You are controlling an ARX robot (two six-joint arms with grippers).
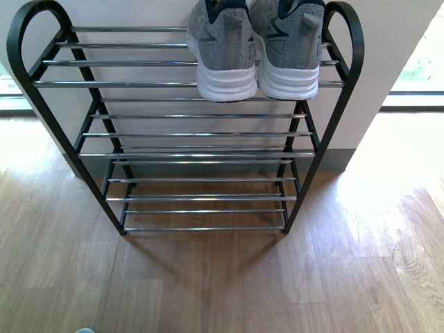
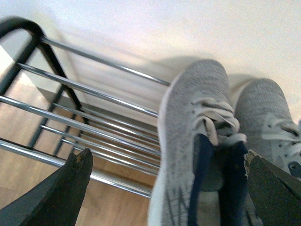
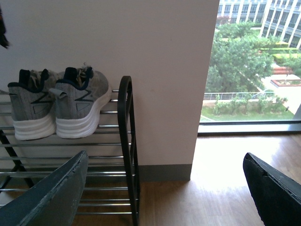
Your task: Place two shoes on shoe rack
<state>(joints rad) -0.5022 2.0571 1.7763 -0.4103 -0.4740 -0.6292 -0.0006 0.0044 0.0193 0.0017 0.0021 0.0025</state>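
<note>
**Markings.** Each sneaker carries a dark zigzag line on its side panel, and a stitched triangular patch on its heel shows in the front view. Neither can be read as lettering or as a brand.

**Position of shoes.** The left sneaker (image 1: 222,48) and the right sneaker (image 1: 291,45) stand upright, side by side and touching or nearly so, on the top shelf (image 1: 125,63) of the shoe rack (image 1: 194,154). They sit at the shelf's right end, just beside the black looped end frame. The toes point to the wall (image 3: 164,70). The white heels overhang the shelf's front rod. The rack stands on a wooden floor (image 1: 208,291) against the wall, and a window (image 3: 254,61) lies beyond the wall's right edge.

**Left gripper.** The left gripper (image 2: 167,154) has its jaws spread wide and clasps nothing. It is placed at the heel end of the left sneaker. The navy collar of that shoe lies between the two dark fingers (image 2: 66,188). Whether the finger nearest the right sneaker touches a shoe cannot be determined.

**Right gripper.** The right gripper (image 3: 163,157) likewise has its jaws spread wide and clasps nothing. It is placed off the rack's right end, well apart from both sneakers, and views them from the side.
</note>
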